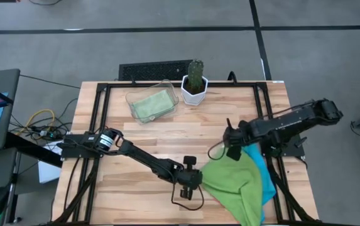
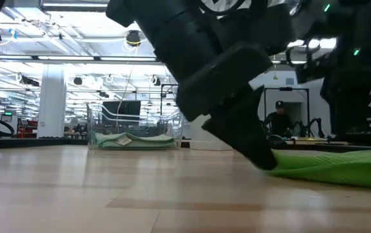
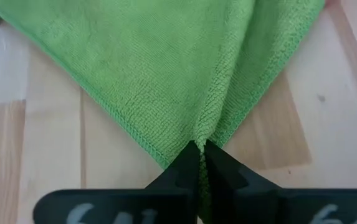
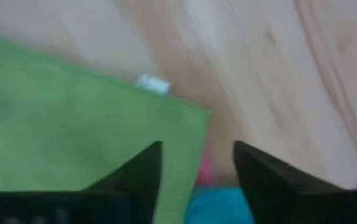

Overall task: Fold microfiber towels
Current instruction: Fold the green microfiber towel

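Observation:
A bright green towel (image 1: 233, 182) lies spread at the table's near right, on top of a cyan towel (image 1: 266, 179). My left gripper (image 1: 195, 177) is shut on the green towel's left corner, low at the table top, and also shows in the low view (image 2: 266, 158). My right gripper (image 1: 232, 145) is open over the green towel's far corner (image 4: 190, 121), its fingers standing either side of the towel's edge. A strip of pink cloth (image 4: 205, 169) and the cyan towel (image 4: 222, 208) show beneath that edge. A pale green towel (image 1: 151, 103) lies in a clear tray. My left gripper pinches the green towel's left corner (image 3: 201, 138) between its two shut fingers. The fingers come from the table's left, slanting down to the table top. The cloth puckers into a ridge (image 3: 228, 74) running away from the fingers; the rest lies on the table.
The clear tray (image 1: 167, 88) stands at the far middle, with a cactus in a white pot (image 1: 194, 85) to its right. Bare wood lies between the tray and the towels and along the near left.

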{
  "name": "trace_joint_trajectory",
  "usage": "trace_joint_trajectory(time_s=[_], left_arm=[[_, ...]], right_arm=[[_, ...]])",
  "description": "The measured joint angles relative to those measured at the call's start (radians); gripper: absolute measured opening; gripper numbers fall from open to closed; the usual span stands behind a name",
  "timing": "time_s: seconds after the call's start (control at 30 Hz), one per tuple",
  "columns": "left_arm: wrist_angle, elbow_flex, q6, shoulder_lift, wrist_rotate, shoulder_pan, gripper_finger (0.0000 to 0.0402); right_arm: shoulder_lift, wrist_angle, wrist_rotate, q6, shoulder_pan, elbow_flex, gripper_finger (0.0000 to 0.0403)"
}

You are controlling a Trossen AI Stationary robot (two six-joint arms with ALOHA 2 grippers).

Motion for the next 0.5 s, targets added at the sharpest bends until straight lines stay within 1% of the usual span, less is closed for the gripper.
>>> trace_joint_trajectory(time_s=[0.07, 0.17, 0.4, 0.47, 0.5], left_arm=[[-0.004, -0.002, -0.008, 0.0, -0.005, 0.0, 0.0003], [-0.004, -0.002, -0.017, 0.0, -0.006, -0.001, 0.0003], [-0.019, -0.001, -0.018, -0.001, -0.006, -0.001, 0.0003], [-0.023, -0.001, -0.018, -0.001, -0.006, -0.001, 0.0003], [-0.028, 0.0, -0.018, -0.001, -0.006, -0.001, 0.0003]], right_arm=[[0.015, 0.039, -0.006, -0.031, -0.047, -0.026, 0.0271], [0.046, 0.104, -0.049, -0.068, -0.097, -0.062, 0.0288], [0.158, 0.186, -0.072, -0.105, -0.111, -0.077, 0.0279], [0.186, 0.191, -0.07, -0.105, -0.104, -0.063, 0.0265], [0.195, 0.187, -0.07, -0.109, -0.098, -0.054, 0.0251]])
